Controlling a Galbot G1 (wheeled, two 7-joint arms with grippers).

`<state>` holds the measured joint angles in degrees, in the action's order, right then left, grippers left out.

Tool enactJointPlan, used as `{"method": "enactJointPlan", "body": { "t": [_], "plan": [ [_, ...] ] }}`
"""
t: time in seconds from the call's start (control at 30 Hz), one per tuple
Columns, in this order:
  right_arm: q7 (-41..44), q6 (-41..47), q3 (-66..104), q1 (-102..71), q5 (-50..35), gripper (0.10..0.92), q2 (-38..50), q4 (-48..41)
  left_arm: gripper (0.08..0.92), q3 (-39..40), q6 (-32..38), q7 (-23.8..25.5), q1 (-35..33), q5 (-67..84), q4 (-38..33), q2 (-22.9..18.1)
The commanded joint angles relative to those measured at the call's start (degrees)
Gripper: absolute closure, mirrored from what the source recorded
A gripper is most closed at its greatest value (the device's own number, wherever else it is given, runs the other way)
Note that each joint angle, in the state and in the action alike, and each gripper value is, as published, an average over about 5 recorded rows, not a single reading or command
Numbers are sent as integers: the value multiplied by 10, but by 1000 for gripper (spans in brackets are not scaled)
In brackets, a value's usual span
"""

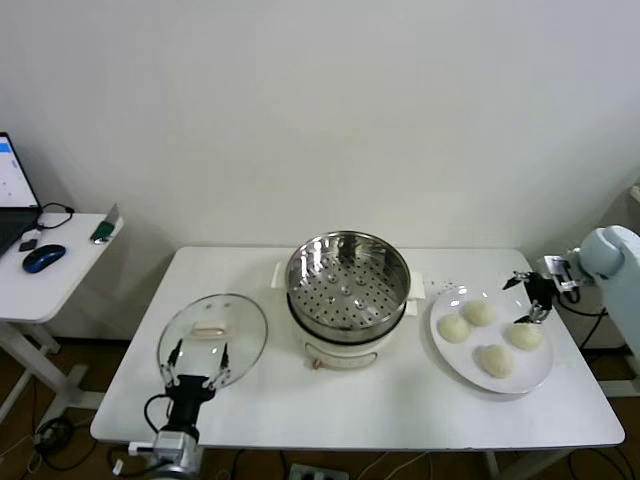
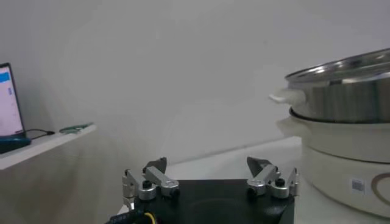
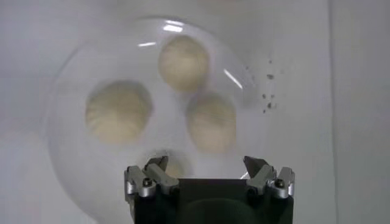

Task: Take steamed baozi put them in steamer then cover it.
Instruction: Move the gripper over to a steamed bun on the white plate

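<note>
Four cream-white baozi lie on a white plate [image 1: 445, 352] at the table's right; one of them [image 1: 479, 312] is at the far side. My right gripper [image 1: 532, 298] hovers open and empty over the plate's far right edge. In the right wrist view the gripper [image 3: 207, 164] is above the baozi [image 3: 211, 122], with one bun partly hidden behind its body. The empty steel steamer [image 1: 348, 280] stands on its white base at the centre. The glass cover [image 1: 212, 335] lies flat at the left. My left gripper [image 1: 198, 352] is open and empty at the cover's near edge.
A side desk [image 1: 60, 270] with a mouse and laptop stands at the far left, apart from the table. In the left wrist view the steamer [image 2: 347, 85] and its white base [image 2: 347, 146] are close beside the left gripper [image 2: 208, 165]. Dark crumbs [image 3: 267, 100] lie beside the plate.
</note>
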<state>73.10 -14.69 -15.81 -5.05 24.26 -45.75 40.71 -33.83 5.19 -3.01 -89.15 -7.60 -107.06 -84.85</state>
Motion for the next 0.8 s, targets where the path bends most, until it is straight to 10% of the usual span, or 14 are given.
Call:
{"method": "enactJointPlan", "body": {
  "t": [0.03, 0.8],
  "plan": [
    [26, -12, -65, 72, 50, 203, -51, -93, 177, -2, -1, -1, 0, 1, 4, 1],
    [-75, -17, 17, 44, 168, 203, -164, -177, 177, -8, -12, -5, -4, 25, 6, 7]
  ]
}}
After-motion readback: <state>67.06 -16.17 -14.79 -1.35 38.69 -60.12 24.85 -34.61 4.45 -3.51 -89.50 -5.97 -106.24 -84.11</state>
